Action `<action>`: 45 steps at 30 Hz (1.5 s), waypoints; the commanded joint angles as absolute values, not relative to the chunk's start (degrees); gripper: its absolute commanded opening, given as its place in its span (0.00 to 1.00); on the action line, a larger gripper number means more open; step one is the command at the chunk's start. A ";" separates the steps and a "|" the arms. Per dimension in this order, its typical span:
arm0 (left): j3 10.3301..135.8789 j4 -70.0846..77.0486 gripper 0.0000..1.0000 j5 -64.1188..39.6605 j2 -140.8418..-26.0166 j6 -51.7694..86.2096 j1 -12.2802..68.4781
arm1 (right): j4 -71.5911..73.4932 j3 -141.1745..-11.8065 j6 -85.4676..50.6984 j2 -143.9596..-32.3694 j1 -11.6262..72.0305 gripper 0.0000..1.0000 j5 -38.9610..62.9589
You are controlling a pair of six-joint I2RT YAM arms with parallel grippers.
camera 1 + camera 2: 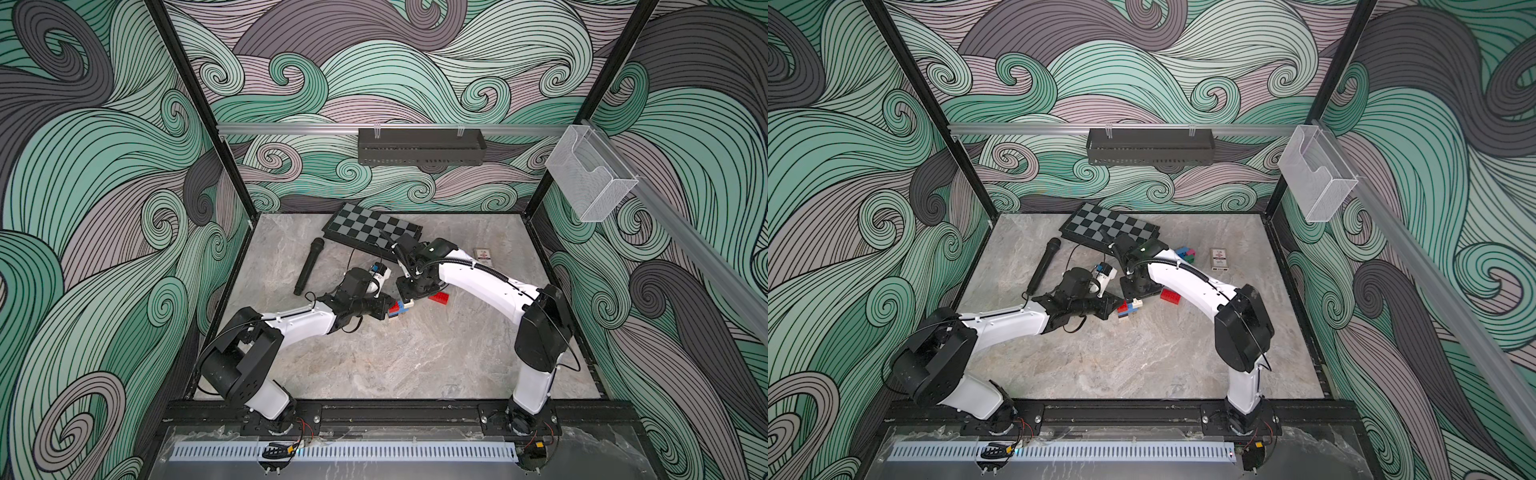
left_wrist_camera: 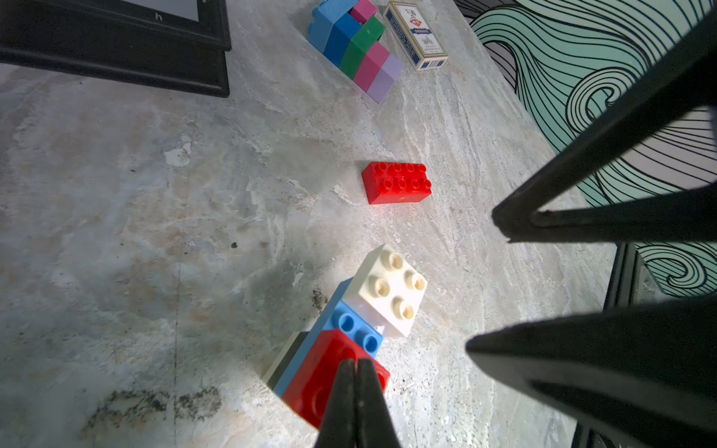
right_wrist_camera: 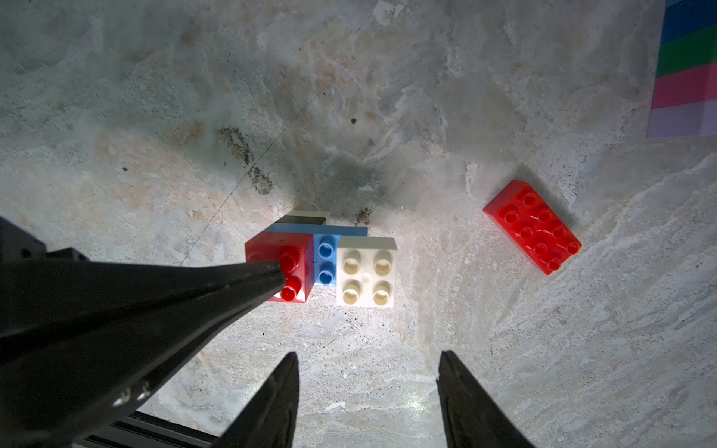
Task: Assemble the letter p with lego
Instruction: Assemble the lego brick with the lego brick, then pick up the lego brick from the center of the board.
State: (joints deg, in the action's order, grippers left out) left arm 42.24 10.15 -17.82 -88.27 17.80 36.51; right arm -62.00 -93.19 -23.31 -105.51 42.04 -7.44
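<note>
Mid-table, left gripper [image 2: 355,362], tips together, presses the half-built stack of studded plastic lego bricks [image 1: 1128,309]; right gripper [image 3: 368,355] hangs apart, empty. Loose red oblong brick [image 1: 440,298] at three o'clock: likely light, rigid, slick, so pinch its flat sides.

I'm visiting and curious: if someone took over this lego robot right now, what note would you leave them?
Left gripper: fingers shut, tips on the red square brick of the small build.
Right gripper: fingers open, empty, near the cream brick.
Red oblong brick lies loose, apart; multicoloured stack lies beside the card box.
Done: red, blue, cream bricks joined.
Left: no P yet.
</note>
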 commanded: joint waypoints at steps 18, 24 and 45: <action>47.60 -3.16 0.12 -20.43 -89.15 14.07 36.83 | -63.04 -90.70 -23.20 -102.24 40.79 0.58 -8.83; 50.88 -3.49 0.28 -21.08 -84.64 11.22 36.91 | -63.14 -90.70 -23.14 -101.14 40.78 0.57 -9.03; 28.88 36.64 0.77 -19.78 -86.62 -8.92 37.17 | -58.89 -78.83 -11.94 -75.60 32.28 0.68 -5.94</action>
State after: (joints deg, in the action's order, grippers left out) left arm 28.64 26.65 -18.72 -83.11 -4.71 36.71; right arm -60.36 -80.18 -15.22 -78.00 32.99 -7.79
